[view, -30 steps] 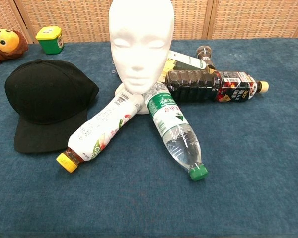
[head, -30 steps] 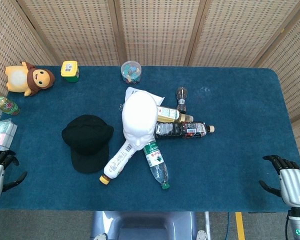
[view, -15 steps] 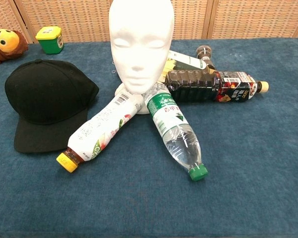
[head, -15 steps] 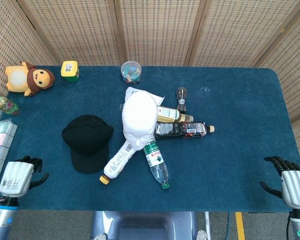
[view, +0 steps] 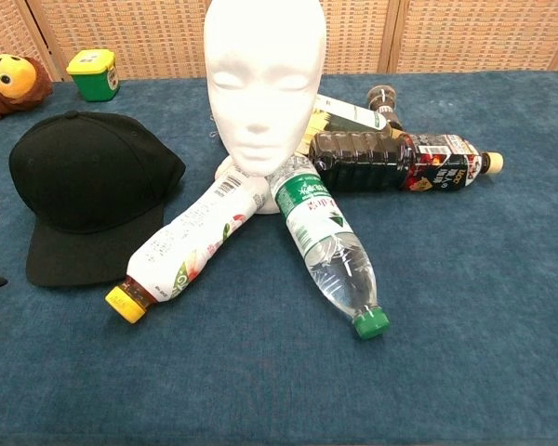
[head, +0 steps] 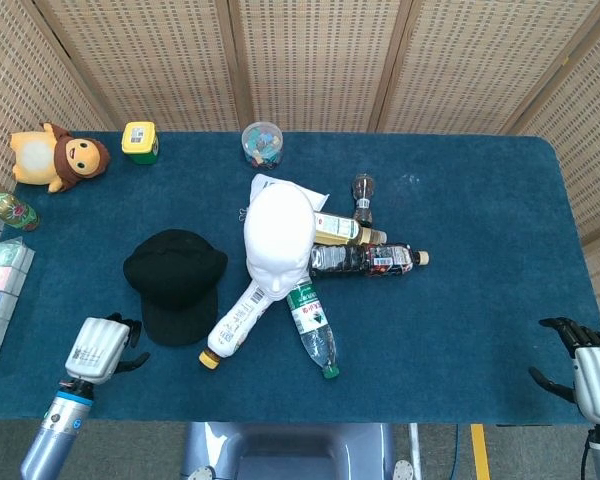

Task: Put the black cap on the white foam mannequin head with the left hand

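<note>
One black cap [head: 174, 282] lies flat on the blue table [head: 480, 200], crown up and brim toward the near edge, just left of the one white foam mannequin head [head: 279, 238], which stands upright near the middle with its face toward the robot. The left hand [head: 99, 348] is down at the near-left part of the table, close to the cap's brim but apart from it, holding nothing with its dark fingers [head: 132, 343] spread (only their tips show at the left edge of the chest view). The right hand [head: 592, 375] sits at the near-right corner, also empty with fingers apart. Five bottles fan out around the head's base: a white one with a yellow cap [head: 237, 323], a clear one with a green cap [head: 312, 327], a dark one [head: 368, 260] lying on its side, a pale yellowish one [head: 344, 229] behind it, and a small dark bottle [head: 362, 193] farther back. Along the far edge sit one plush monkey [head: 58, 157], one yellow-lidded green tub [head: 140, 141] and one clear cup of small coloured bits [head: 263, 143]
</note>
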You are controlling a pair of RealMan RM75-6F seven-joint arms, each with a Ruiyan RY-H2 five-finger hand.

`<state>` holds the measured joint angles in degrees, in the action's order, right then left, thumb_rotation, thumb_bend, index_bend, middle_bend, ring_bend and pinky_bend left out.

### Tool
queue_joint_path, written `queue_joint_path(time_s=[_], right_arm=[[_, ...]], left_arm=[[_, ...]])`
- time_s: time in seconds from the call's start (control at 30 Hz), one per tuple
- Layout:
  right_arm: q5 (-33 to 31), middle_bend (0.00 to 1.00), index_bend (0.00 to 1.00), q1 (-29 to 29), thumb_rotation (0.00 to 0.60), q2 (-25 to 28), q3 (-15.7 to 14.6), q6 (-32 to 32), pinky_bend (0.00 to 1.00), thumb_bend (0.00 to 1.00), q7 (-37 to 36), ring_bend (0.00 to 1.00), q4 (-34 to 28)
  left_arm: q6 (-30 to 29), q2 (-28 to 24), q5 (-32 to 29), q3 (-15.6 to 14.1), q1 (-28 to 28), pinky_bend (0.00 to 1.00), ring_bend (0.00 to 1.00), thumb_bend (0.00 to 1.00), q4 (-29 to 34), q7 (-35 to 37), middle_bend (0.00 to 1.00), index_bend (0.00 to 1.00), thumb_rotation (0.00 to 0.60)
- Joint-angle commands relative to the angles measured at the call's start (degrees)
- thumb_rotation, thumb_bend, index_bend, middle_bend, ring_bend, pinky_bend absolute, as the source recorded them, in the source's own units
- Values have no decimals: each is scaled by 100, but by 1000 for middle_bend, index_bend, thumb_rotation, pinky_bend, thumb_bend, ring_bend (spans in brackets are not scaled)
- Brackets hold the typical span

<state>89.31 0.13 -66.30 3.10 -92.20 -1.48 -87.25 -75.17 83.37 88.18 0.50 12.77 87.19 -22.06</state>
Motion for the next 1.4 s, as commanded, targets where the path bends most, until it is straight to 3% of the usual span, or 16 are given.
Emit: queue_joint_path(time_s=[0.03, 0.63, 1.4], right_arm=[[2, 353, 303, -7, 600, 3, 5, -12, 404, 113, -23, 414, 10], [-42, 353, 303, -105, 600, -42, -2, -70, 404, 113, -227, 414, 207], [-80, 353, 302, -192, 600, -61, 34, -147, 404, 113, -367, 414, 334]], left_arm=[[17, 194, -43, 31, 54, 791, 562, 144, -165, -137, 704, 672, 600], [204, 1101, -350, 167, 284, 791, 562, 142, -843, -461, 704, 672, 600], [163, 1595, -500, 288, 468, 791, 562, 143, -1320, -338, 704, 672, 600]])
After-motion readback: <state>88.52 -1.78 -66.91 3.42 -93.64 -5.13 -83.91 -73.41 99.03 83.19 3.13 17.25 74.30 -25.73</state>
